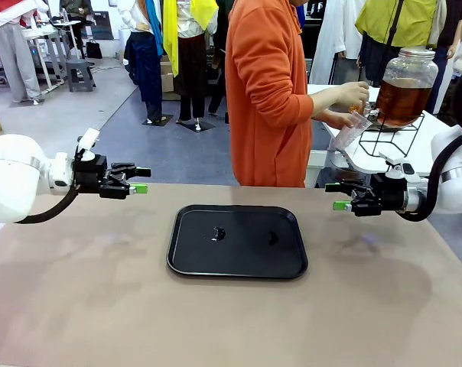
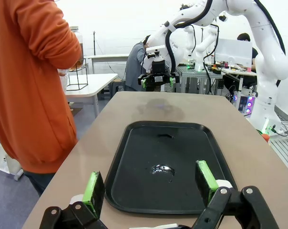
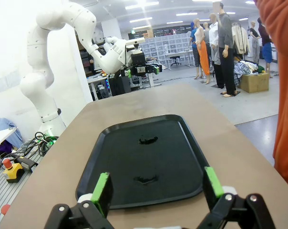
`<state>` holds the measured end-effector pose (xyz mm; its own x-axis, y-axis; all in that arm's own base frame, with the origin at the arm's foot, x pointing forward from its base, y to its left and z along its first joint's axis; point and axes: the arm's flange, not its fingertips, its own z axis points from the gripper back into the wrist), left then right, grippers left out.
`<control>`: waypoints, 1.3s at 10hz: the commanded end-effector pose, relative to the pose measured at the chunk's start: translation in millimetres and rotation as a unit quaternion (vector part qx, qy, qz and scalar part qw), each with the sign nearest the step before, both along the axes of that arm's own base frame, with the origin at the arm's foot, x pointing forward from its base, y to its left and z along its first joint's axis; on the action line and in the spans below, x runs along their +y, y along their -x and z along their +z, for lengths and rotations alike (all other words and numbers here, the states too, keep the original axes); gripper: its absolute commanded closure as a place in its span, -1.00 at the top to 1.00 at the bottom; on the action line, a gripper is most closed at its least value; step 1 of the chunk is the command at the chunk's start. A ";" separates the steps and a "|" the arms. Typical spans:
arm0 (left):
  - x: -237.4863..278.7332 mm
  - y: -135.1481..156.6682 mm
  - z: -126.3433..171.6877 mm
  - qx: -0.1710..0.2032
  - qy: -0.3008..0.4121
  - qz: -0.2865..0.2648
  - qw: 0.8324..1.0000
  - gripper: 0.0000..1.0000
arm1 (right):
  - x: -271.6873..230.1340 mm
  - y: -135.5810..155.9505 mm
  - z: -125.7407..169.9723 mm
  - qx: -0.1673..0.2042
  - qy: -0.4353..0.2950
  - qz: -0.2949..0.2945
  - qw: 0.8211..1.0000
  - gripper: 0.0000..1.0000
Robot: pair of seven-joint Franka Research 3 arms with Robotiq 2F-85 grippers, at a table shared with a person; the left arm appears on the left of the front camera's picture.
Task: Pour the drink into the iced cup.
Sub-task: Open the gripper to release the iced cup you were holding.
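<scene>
While the person in the orange top (image 1: 268, 92) stands turned toward a white side table (image 1: 437, 149) beyond the far right corner of the worktop (image 1: 93, 290), both hands are up at the tap of a large glass jar (image 1: 407, 86) holding the drink (image 1: 401, 103), an amber-brown liquid. The jar sits on a black wire stand (image 1: 390, 139) on that side table, and the person's hand (image 1: 352, 95) holds a clear cup (image 1: 352, 131) tilted just below the tap. A black tray (image 1: 237, 241) lies near the middle of the worktop, closer to its far edge, with two small wet marks on it. The left gripper (image 1: 139, 180) hovers above the left edge of the worktop, fingers spread apart and holding nothing; in its wrist view the green pads (image 2: 93, 188) frame the tray's near end. The right gripper (image 1: 336, 196) hovers above the right edge, fingers likewise spread and bare, pointing inward at the tray.
</scene>
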<state>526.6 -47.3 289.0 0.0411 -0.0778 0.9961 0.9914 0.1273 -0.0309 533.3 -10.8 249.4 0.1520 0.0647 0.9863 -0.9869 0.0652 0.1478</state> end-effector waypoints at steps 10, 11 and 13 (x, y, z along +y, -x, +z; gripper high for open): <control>-1.5 0.5 4.2 0.002 -0.003 0.003 1.000 1.00 | 1.5 -0.5 3.0 -0.001 -0.001 0.000 1.000 1.00; -1.5 0.5 4.2 0.002 -0.003 0.003 1.000 1.00 | 1.5 -0.5 3.0 -0.001 -0.001 0.000 1.000 1.00; -1.5 0.5 4.2 0.002 -0.003 0.003 1.000 1.00 | 1.5 -0.5 3.0 -0.001 -0.001 0.000 1.000 1.00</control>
<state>526.6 -47.3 289.0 0.0411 -0.0779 0.9961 0.9914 0.1273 -0.0309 533.3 -10.8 249.4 0.1520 0.0647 0.9863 -0.9869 0.0652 0.1478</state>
